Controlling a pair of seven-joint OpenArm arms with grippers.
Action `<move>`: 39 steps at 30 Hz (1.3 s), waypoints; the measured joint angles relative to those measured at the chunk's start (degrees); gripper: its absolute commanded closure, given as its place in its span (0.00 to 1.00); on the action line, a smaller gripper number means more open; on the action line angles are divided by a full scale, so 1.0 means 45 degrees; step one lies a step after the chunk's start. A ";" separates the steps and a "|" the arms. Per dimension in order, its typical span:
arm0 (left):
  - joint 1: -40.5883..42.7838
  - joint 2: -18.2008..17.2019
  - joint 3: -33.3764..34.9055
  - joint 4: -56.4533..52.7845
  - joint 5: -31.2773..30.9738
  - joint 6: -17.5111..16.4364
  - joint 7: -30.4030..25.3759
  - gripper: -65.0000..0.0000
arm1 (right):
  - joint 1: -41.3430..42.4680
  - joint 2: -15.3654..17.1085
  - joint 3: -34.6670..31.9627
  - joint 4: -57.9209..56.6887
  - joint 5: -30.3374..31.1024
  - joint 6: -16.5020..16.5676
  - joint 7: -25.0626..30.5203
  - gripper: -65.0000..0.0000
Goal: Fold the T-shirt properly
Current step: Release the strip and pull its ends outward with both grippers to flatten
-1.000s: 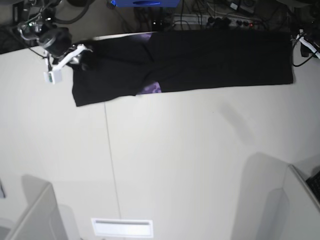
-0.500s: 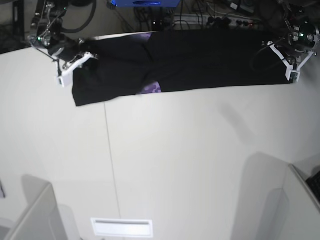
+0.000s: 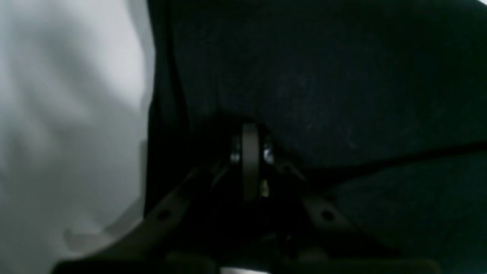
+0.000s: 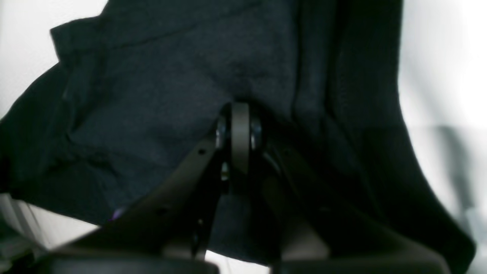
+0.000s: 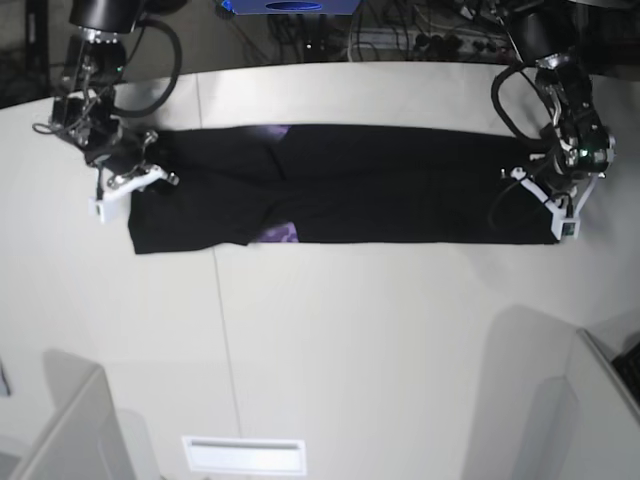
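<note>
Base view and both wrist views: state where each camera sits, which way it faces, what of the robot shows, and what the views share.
Base: high above, facing down on the white table; T-shirt stretched between both arms, right tool on picture-left, left tool on picture-right.
Left wrist: on the left arm, facing along its shut tool into black cloth.
Right wrist: on the right arm, facing along its shut tool pinching cloth.
Shared: all three show the T-shirt and the table.
</note>
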 measured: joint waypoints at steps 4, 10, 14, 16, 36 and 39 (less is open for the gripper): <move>-0.0588 0.0087 0.0199 -0.0073 -0.0044 -0.0039 0.0374 1.00 | 0.0389 0.0029 -0.0005 -0.0034 -0.0141 -0.0107 -0.0015 1.00; -0.0486 0.0117 0.0131 0.1384 -0.0053 -0.0039 0.1316 1.00 | 0.0413 0.0015 -0.0073 0.0899 -0.0087 -0.0097 -0.0063 1.00; -0.0481 0.0219 -0.0544 0.2856 -0.0277 -0.0087 0.1297 1.00 | 0.0418 0.0005 -0.0107 0.2050 -0.0092 -0.0102 -0.0141 1.00; -0.0466 0.0219 -0.0957 0.3327 -0.0282 -0.0087 0.1846 1.00 | 0.0418 0.0010 -0.0092 0.2744 -0.0053 -0.0097 -0.0593 1.00; 0.1477 -0.0597 -0.3750 0.1700 -0.4682 -0.1671 0.1656 0.05 | 0.0350 -0.0321 -0.1481 0.4206 -0.0083 -0.0092 -0.1875 1.00; 0.1506 -0.0597 -0.3138 0.0656 -0.4911 -0.1671 0.0350 0.05 | 0.0345 -0.0272 -0.2006 0.4206 -0.0083 -0.0092 -0.1870 1.00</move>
